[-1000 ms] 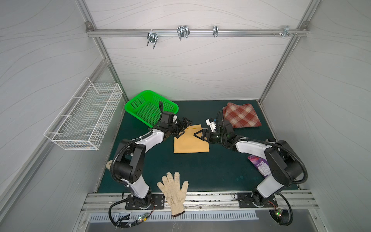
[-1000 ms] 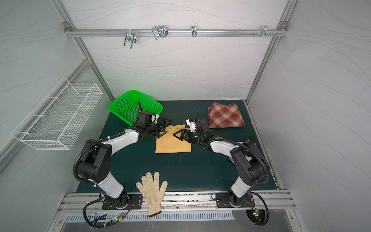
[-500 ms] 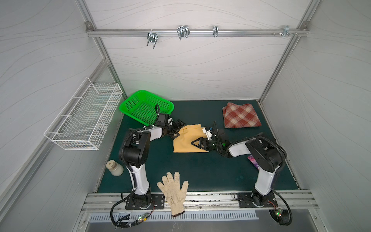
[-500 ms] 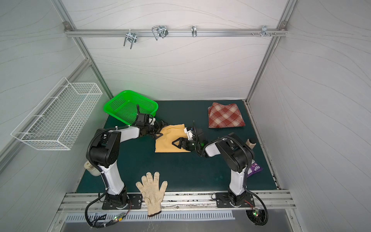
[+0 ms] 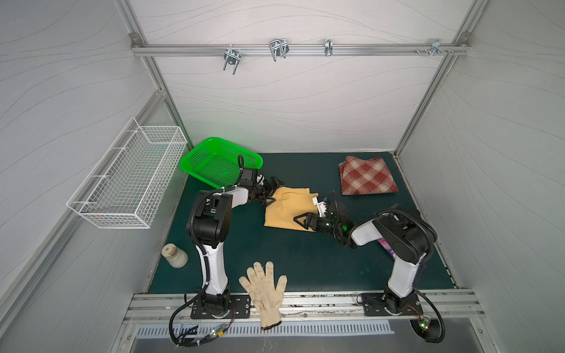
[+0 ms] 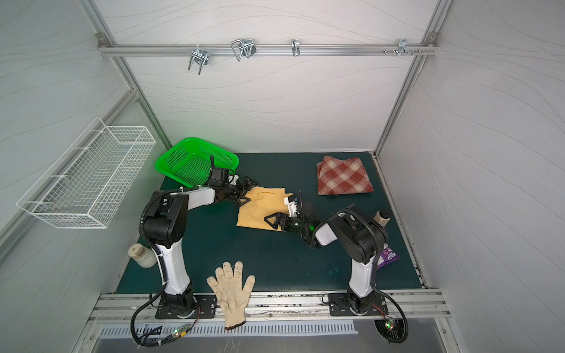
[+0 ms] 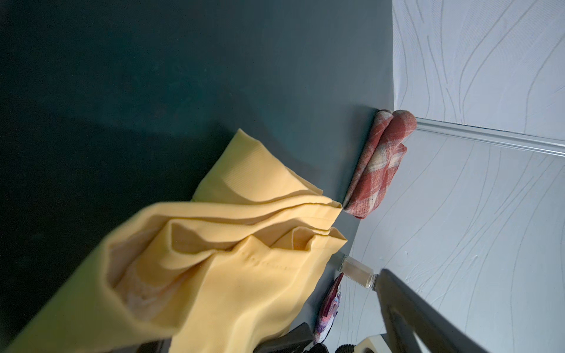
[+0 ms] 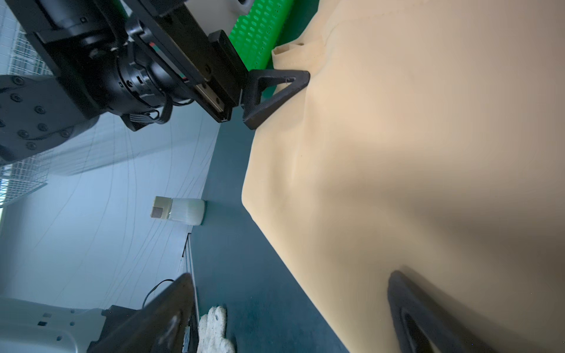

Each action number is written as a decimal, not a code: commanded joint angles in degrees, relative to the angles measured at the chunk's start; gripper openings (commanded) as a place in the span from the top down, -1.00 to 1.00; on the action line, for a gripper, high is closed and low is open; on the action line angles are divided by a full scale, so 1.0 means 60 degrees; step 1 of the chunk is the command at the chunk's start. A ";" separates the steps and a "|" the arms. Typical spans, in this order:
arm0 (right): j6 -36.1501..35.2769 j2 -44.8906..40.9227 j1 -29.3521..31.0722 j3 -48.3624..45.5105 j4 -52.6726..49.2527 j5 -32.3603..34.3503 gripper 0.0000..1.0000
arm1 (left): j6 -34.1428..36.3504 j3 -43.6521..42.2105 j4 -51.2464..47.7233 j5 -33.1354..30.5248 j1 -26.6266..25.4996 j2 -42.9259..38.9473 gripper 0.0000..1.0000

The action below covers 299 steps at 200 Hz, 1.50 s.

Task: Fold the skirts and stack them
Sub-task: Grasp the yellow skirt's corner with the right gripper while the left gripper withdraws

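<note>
Mustard-yellow skirt (image 5: 287, 207): rumpled, mid-mat | plaid skirt (image 5: 367, 178): folded, back-right corner | left gripper (image 5: 273, 192), right gripper (image 5: 304, 221): jaws wide apart at the yellow skirt's edges | green mesh basket (image 5: 195, 152): back-left | wire basket (image 5: 128, 183): left wall

In both top views, a wide band of bare green mat (image 5: 305, 262) is seen across the lower centre. It lies between the mustard-yellow skirt (image 5: 284, 211) at mid-frame and the glove (image 5: 265, 290) draped over the mat's lower edge. A second open stretch is left at upper centre, between the green basket (image 5: 214, 159) at upper left and the folded plaid skirt (image 5: 367, 178) at upper right. The left side is narrowed by a bottle (image 5: 175, 256) and the left arm (image 5: 211, 220). The right side is crowded by the right arm (image 5: 400, 235), a purple packet (image 6: 389, 257) and another bottle (image 6: 382, 217).
</note>
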 commanded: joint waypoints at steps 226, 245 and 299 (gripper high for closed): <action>-0.3787 -0.1084 -0.0792 0.3842 -0.9881 0.3404 -0.92 | 0.2200 -0.4477 -0.4818 -0.5093 -0.1761 -0.9243 -0.98; -0.3697 -0.0541 -0.0811 0.4188 -0.9885 0.3154 -0.85 | 0.2146 -0.4736 -0.4904 -0.5048 -0.1764 -0.9494 -0.98; -0.3129 0.0489 -0.0753 0.4612 -0.9621 0.2754 -0.67 | 0.2149 -0.5142 -0.5125 -0.5244 -0.1764 -0.9996 -0.98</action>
